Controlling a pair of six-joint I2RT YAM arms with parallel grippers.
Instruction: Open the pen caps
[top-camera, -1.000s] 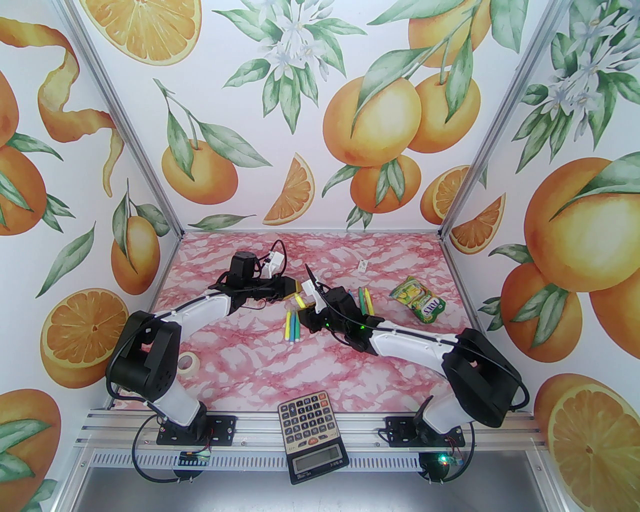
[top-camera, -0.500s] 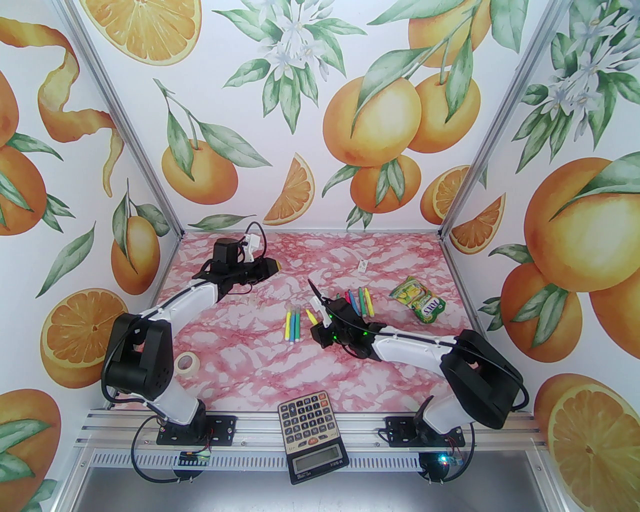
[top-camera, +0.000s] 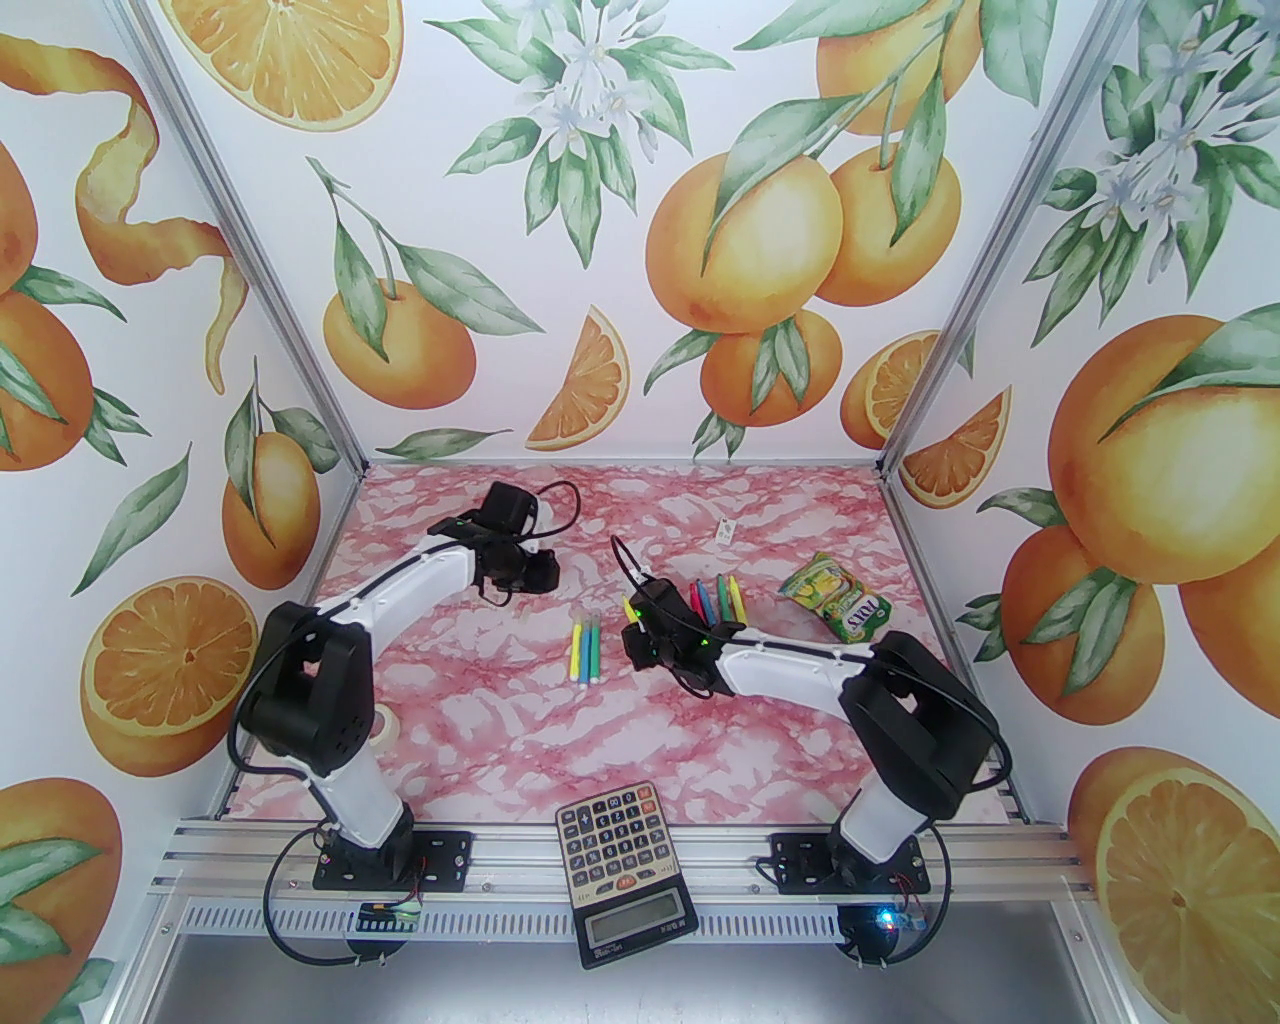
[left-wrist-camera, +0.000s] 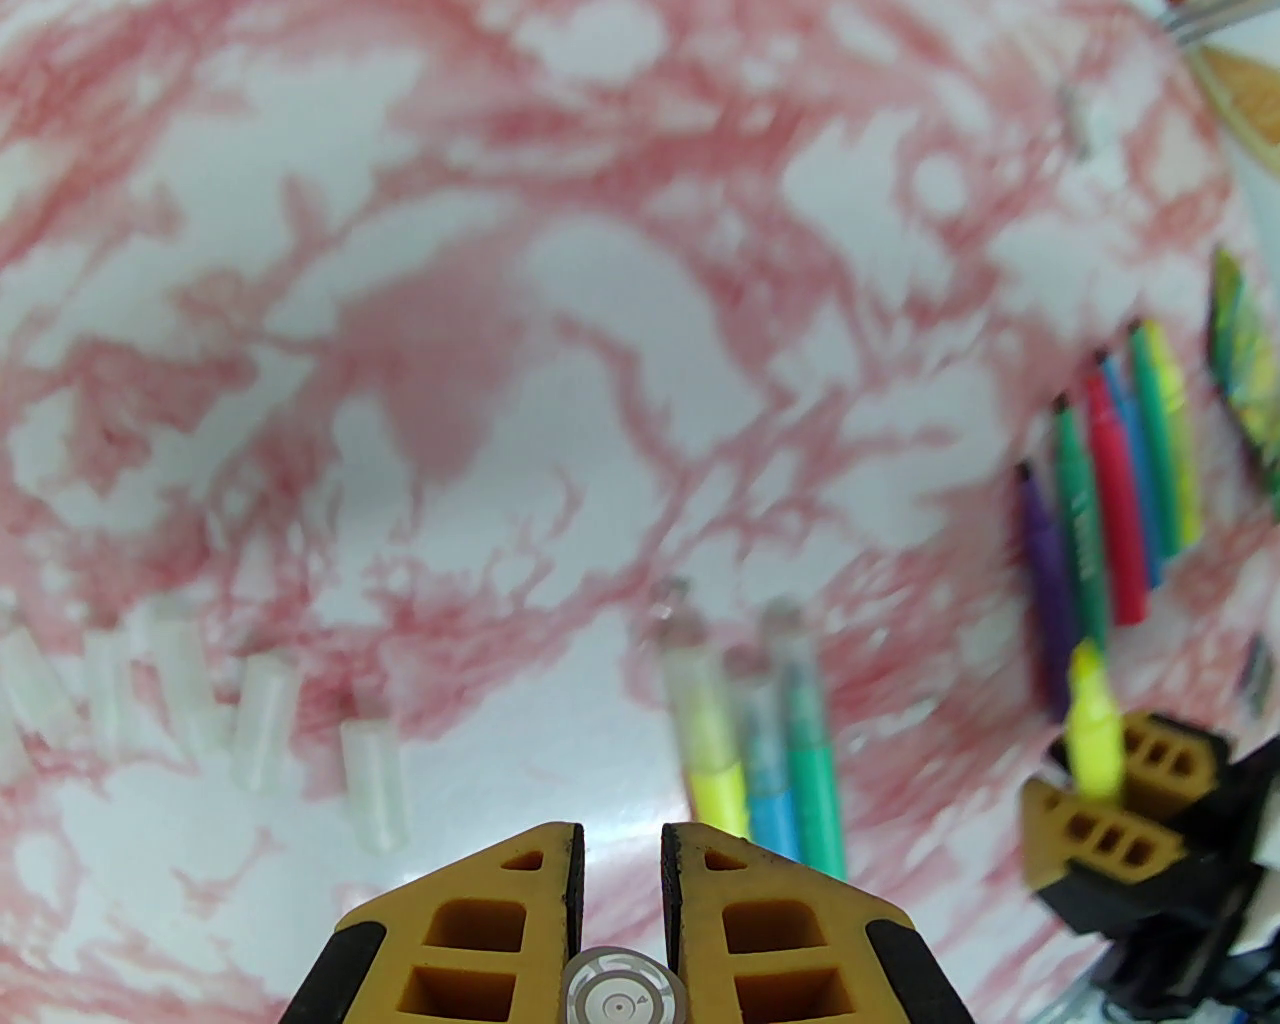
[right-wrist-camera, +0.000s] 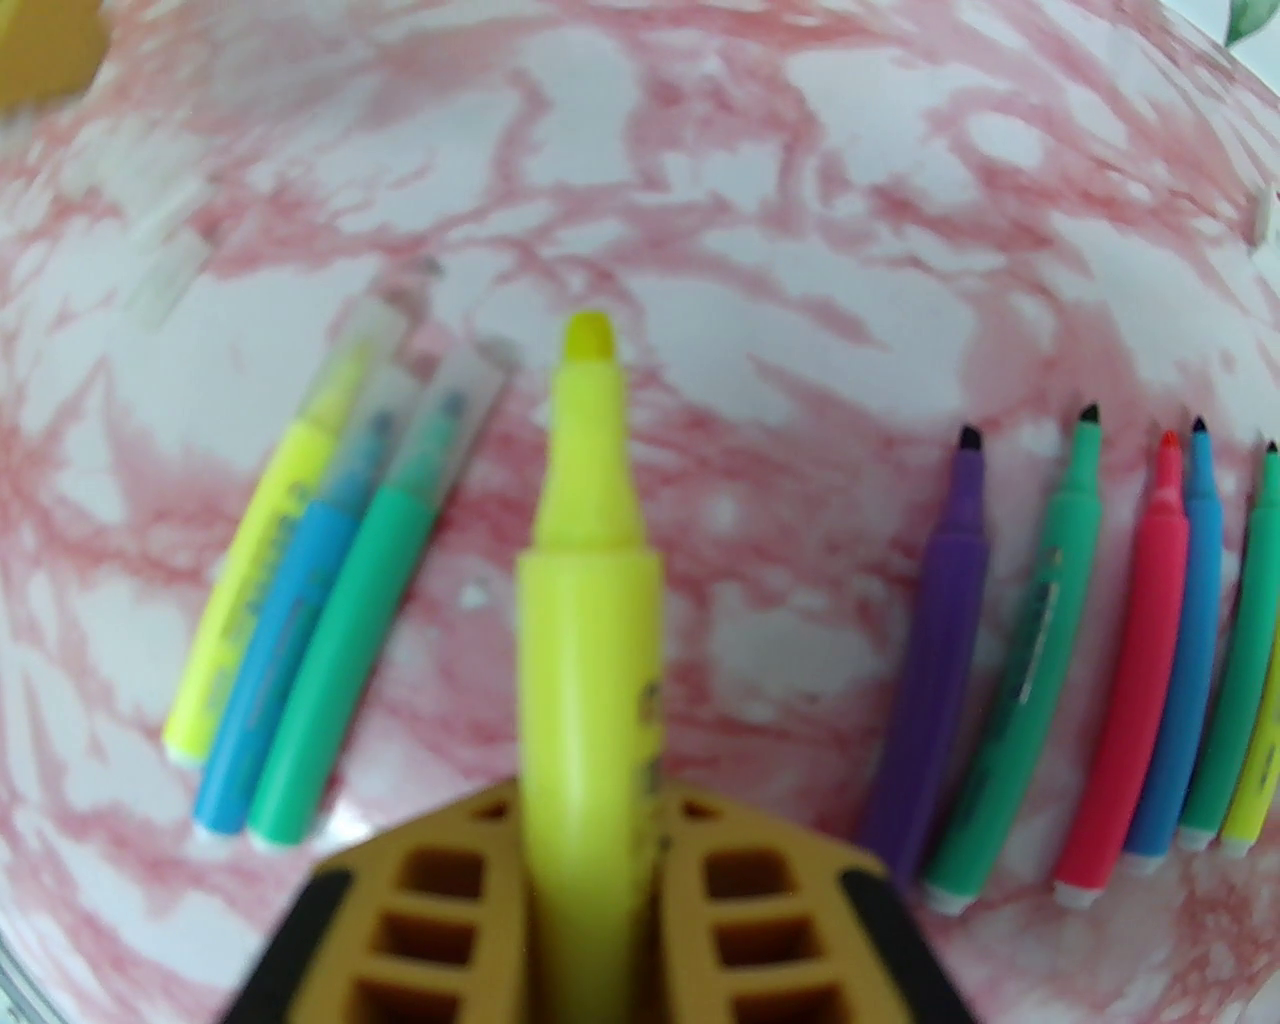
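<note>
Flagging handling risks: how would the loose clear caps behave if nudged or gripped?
The caps look like small hollow cylinders lying on their sides, so a nudge would probably roll or scatter them. They seem very light and stiff, and smooth plastic might slip in a grip. The smooth table likely offers little friction.

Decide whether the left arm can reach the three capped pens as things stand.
Probably yes: the three capped pens lie ahead of the left tool, bare table between, though its jaws must first let go of what looks like a cap. The right tool, gripping a yellow pen, sits aside.
</note>
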